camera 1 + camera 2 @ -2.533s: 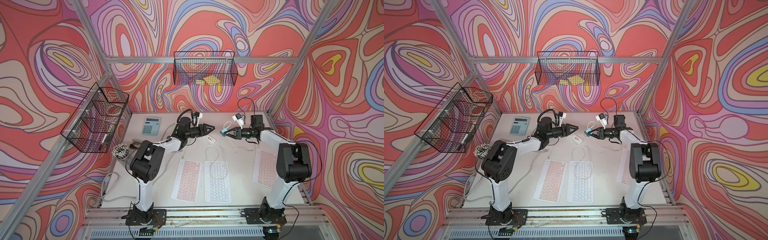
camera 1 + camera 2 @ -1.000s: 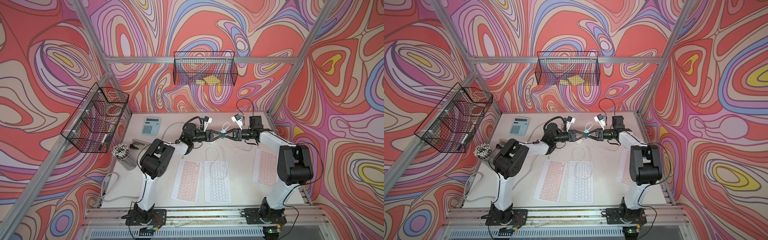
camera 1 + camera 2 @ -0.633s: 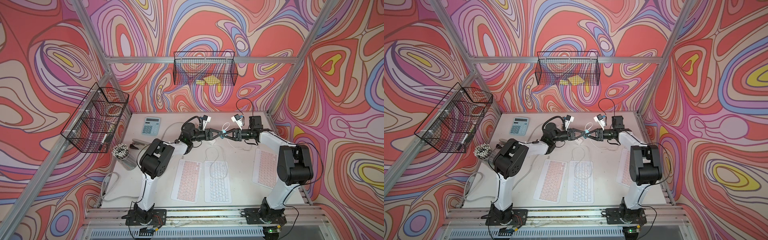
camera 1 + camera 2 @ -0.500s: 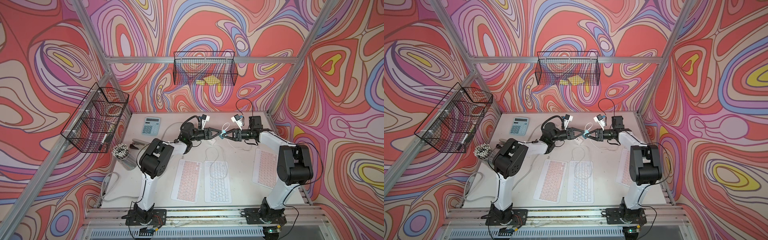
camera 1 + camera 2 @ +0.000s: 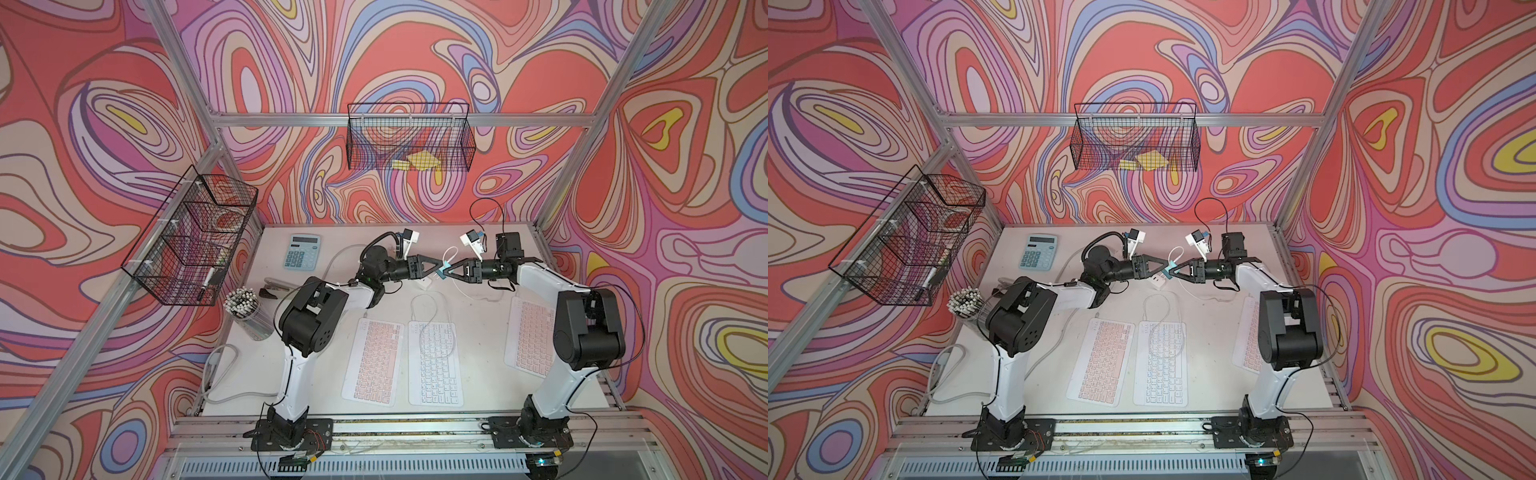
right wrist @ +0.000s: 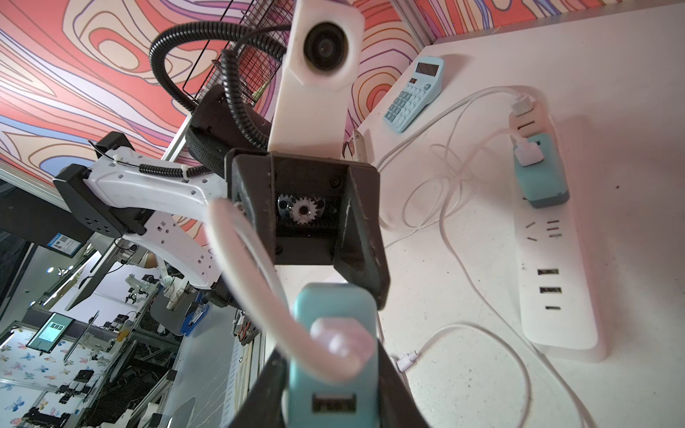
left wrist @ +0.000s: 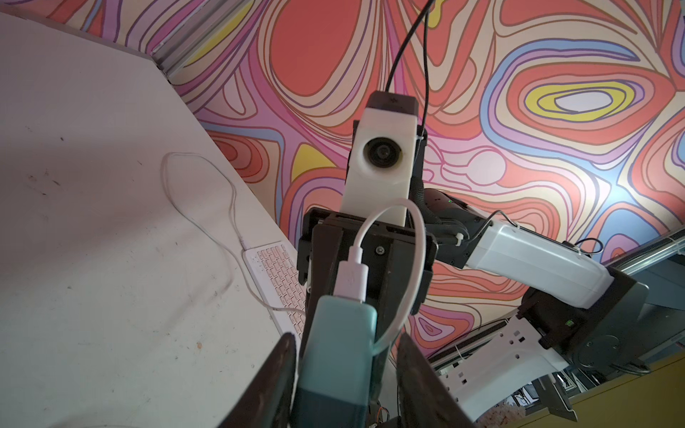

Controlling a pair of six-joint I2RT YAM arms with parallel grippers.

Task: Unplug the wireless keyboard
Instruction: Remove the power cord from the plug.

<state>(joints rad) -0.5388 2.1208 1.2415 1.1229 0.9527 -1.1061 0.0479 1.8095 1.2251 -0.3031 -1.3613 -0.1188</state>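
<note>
Right gripper (image 6: 331, 357) clamped on teal charger (image 6: 333, 304), held above desk (image 5: 478, 374). Left gripper (image 7: 346, 337) apart, straddling the teal charger, gaps both sides. White cable (image 7: 415, 252) plugged into it. White keyboard (image 5: 435, 365) flat on desk, nearer the arm bases.

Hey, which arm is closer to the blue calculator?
Left. The left gripper hangs to one side of the calculator, its arm passing close by; the right gripper, holding the teal charger, meets it from beyond, farther away.

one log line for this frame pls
right gripper: shut on teal adapter | left gripper: open around its other end | white usb plug: seated in adapter, not yet pulled
</note>
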